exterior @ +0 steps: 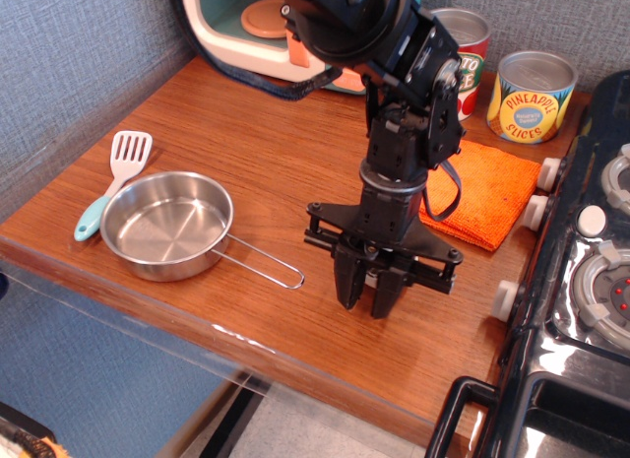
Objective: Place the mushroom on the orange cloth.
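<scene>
My gripper (366, 305) points down at the wooden tabletop near its front edge, fingers drawn close together. Only a small pale sliver of the mushroom (371, 278) shows between the fingers; the rest is hidden by them. I cannot tell whether it still touches the table. The orange cloth (495, 194) lies flat behind and to the right of the gripper, next to the stove, its left part covered by the arm and a black cable.
A steel pan (165, 225) with a wire handle sits at front left, a teal-handled white spatula (116, 174) beside it. Two cans (532, 96) stand at the back right. A toy oven (241, 30) is at the back. A black stove (591, 281) borders the right edge.
</scene>
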Controlling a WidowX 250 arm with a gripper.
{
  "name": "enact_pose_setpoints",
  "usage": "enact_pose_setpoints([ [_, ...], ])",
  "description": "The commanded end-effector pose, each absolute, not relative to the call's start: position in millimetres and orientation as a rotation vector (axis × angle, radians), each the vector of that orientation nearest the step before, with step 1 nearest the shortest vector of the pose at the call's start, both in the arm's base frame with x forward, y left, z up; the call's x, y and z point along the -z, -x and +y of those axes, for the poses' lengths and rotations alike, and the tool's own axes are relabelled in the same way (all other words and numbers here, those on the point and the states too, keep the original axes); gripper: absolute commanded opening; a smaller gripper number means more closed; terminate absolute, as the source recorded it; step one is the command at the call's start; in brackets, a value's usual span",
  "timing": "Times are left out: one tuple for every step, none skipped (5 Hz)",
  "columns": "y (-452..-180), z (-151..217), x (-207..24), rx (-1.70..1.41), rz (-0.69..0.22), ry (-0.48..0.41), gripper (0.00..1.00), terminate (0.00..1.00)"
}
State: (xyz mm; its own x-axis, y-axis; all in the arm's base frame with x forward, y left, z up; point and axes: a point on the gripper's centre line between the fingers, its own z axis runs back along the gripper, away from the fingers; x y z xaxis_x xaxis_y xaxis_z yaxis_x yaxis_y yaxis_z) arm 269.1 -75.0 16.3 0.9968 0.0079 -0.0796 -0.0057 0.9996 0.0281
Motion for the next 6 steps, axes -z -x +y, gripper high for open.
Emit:
enact_pose_setpoints([
  [-277, -81, -73, 0.008, -0.065, 0.06, 1.0, 0.0],
  [-293, -76, -75, -0.019, -0.075, 0.06, 1.0, 0.0],
  [-315, -62, -66, -0.083, -0.081, 0.03, 1.0, 0.0],
  [-327, -57, -55, -0.111, -0.064, 0.025, 1.0, 0.0],
  [-321, -62, -52, -0.083, -0.058, 0.02, 1.0, 0.0],
  [-312, -69, -53, -0.049, -0.06, 0.021, 1.0, 0.0],
])
